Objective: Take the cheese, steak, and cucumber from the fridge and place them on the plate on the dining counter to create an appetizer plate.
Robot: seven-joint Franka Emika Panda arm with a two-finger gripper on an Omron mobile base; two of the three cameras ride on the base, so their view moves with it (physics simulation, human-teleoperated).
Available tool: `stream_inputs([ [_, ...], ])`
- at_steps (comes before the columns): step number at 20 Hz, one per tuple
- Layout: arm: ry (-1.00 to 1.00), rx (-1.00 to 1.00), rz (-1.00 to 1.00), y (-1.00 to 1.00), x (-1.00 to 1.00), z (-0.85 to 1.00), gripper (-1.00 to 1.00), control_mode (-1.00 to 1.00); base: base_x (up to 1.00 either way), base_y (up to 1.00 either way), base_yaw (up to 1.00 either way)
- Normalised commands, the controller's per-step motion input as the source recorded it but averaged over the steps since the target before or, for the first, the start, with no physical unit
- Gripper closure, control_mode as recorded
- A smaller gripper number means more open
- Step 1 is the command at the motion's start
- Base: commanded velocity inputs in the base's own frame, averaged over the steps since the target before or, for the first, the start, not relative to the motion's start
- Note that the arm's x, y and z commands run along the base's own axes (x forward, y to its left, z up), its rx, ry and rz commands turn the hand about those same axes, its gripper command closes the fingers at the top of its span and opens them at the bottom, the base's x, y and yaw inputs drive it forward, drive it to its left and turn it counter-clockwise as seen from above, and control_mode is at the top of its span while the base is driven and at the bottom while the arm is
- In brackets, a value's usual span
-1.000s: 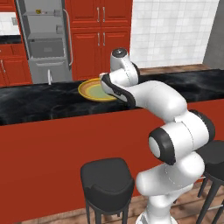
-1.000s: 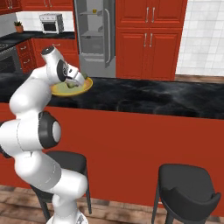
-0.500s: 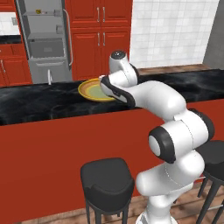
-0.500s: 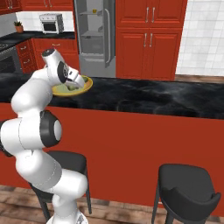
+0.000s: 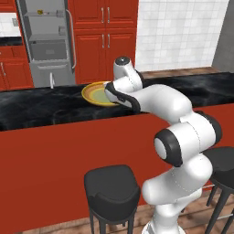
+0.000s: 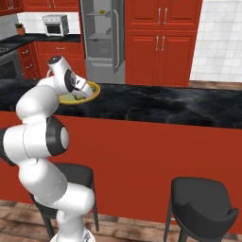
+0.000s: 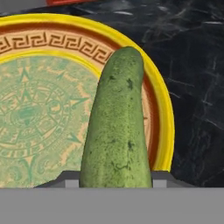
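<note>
The gripper (image 7: 116,183) is clamped on the cucumber (image 7: 116,131), which extends from between the fingers over the right part of the plate (image 7: 164,127), its far tip level with the yellow rim. The plate rests on the dining counter (image 5: 41,107), back from the front edge. Bare black top extends to the right of the plate. The fridge (image 5: 48,41) stands open behind the counter.
</note>
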Motion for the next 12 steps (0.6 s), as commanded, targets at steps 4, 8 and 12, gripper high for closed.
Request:
stream_inputs([
  [4, 0.02, 0.00, -0.02, 0.00, 0.17, -0.12, -1.00, -1.00, 0.00, 0.00, 0.00],
  [8, 0.03, 0.00, -0.03, 0.00, 0.24, -0.04, -1.00, -1.00, 0.00, 0.00, 0.00],
  [12, 0.01, 0.00, -0.03, 0.00, 0.17, 0.00, -1.00, -1.00, 0.00, 0.00, 0.00],
])
